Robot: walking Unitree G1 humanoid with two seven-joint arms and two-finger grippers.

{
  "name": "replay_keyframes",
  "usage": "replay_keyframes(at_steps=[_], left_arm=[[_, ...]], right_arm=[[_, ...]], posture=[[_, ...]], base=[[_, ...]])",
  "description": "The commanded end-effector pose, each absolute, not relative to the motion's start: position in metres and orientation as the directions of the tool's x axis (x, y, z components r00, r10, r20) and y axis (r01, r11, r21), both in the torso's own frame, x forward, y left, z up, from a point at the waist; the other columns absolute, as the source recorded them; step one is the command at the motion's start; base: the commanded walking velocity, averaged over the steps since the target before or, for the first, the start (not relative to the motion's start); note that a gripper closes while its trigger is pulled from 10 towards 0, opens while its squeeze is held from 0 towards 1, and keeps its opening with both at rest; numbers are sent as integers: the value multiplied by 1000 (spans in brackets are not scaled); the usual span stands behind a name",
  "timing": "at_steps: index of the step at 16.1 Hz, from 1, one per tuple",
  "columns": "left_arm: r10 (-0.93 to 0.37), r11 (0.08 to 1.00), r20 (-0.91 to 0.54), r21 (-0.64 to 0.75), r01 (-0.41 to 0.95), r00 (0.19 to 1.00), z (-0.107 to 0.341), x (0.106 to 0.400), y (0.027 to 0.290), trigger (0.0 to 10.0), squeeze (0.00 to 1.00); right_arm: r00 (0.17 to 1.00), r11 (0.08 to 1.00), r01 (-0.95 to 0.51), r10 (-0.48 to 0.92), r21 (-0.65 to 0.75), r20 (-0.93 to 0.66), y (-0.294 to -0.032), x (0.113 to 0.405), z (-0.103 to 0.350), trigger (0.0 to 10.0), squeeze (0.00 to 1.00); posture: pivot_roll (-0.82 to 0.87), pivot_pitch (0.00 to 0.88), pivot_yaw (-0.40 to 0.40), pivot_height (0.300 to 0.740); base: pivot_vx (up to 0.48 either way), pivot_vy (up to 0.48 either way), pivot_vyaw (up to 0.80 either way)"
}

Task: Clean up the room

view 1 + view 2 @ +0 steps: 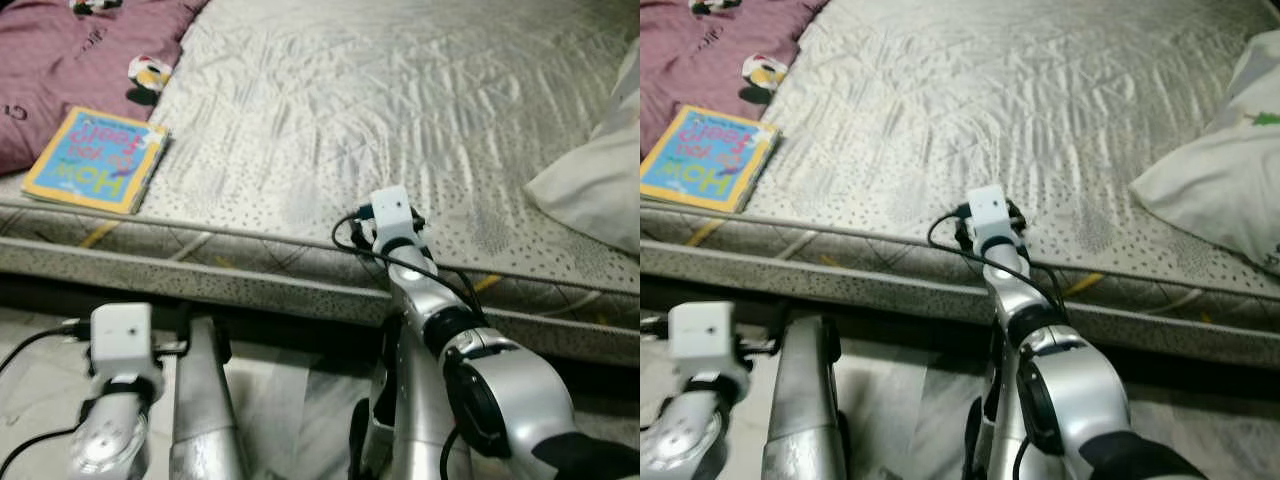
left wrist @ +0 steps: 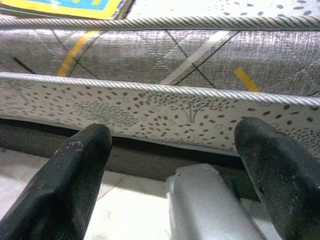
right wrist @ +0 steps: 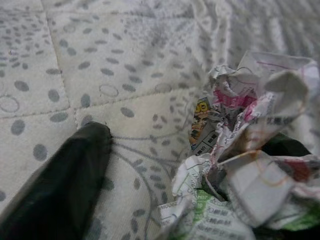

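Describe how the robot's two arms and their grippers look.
Both arms are glossy silver metal with black joints. Each wrist carries a white boxy camera block with a small dark dot, fed by thin black cables: left arm, right arm. The left gripper has two long matte black fingers with rounded, scuffed tips; one like black finger of the right gripper shows.

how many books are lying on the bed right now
1. The book lies flat near the mattress front edge, on the robot's left, partly on the purple blanket. Others may be hidden beyond the frame.
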State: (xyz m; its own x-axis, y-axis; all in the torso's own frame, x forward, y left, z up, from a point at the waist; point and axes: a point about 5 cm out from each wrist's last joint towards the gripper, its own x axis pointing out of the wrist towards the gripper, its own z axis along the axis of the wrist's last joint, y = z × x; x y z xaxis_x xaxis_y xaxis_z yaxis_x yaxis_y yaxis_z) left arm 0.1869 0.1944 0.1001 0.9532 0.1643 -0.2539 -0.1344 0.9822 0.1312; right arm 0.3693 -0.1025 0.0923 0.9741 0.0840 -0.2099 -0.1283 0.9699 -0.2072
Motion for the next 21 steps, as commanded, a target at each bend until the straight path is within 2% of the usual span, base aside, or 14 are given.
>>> replay_keyframes(at_steps=[1,9,14,16,19,21], left_arm=[[151,984,-253,135,-120,956,97,193,191,10000,0],[111,990,-215,113,-88,970,91,222,181,10000,0],[0,999,-198,39,8,980,91,233,172,10000,0],[0,998,-215,58,13,977,87,235,180,10000,0],[-18,998,-209,61,31,978,85,243,174,10000,0],[-25,999,-176,43,33,984,89,252,171,10000,0]], right_arm=[[950,980,-113,59,-163,-308,-111,359,70,0,0],[955,992,-61,26,-109,-296,-129,360,72,0,0],[969,996,-80,68,-42,-236,-137,360,76,0,0],[985,994,-108,108,14,-131,-148,359,85,0,0],[993,996,-83,86,38,-86,-167,354,86,0,0],[992,992,-105,110,75,-67,-179,335,78,0,0]], posture=[[280,75,-71,447],[187,0,-59,447],[142,0,-46,447],[80,0,-24,447],[58,0,-18,447],[2,0,25,447]], base=[[0,0,0],[0,0,0],[0,0,0],[0,0,0],[0,0,0],[0,0,0]])
